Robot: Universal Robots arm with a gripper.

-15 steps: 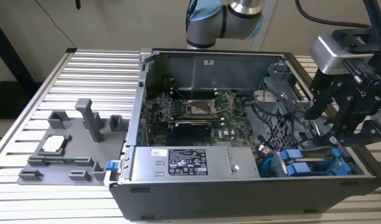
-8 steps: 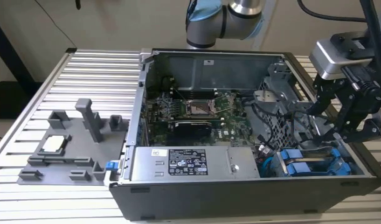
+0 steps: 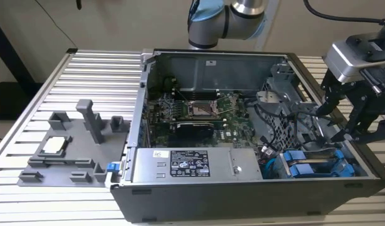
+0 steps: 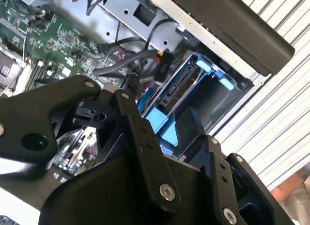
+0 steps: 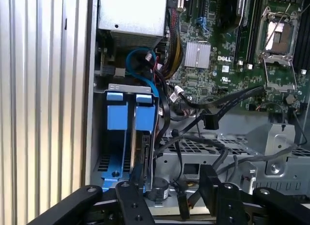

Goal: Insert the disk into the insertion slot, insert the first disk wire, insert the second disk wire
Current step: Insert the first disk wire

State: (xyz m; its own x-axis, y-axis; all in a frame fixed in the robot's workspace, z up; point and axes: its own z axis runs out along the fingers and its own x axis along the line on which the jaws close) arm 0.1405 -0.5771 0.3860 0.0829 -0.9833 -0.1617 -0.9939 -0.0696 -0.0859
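The arm (image 3: 227, 19) reaches over the back of the open case (image 3: 179, 197) and bends down at the exterior view's right. Its wrist is tilted, so the gripper (image 3: 333, 126) points down and inward above the case's near right corner. The gripper is released: both wrist views show its black fingers (image 5: 130, 200) spread apart with nothing between them.

The disk (image 4: 177, 89) sits in the slot (image 5: 121, 89) below the gripper, its blue caddy tabs (image 3: 302, 169) showing at the bay's mouth. The fingers hang above it without touching. A black wire's connector (image 5: 210, 120) lies loose over the perforated cage (image 5: 193, 147), apart from the disk. A second connector (image 4: 162, 67) hangs just beside the disk's end; whether it is plugged in cannot be told.

The case stands on a ribbed worktop (image 3: 98, 75) with a grey fixture (image 3: 73, 141) beside it.
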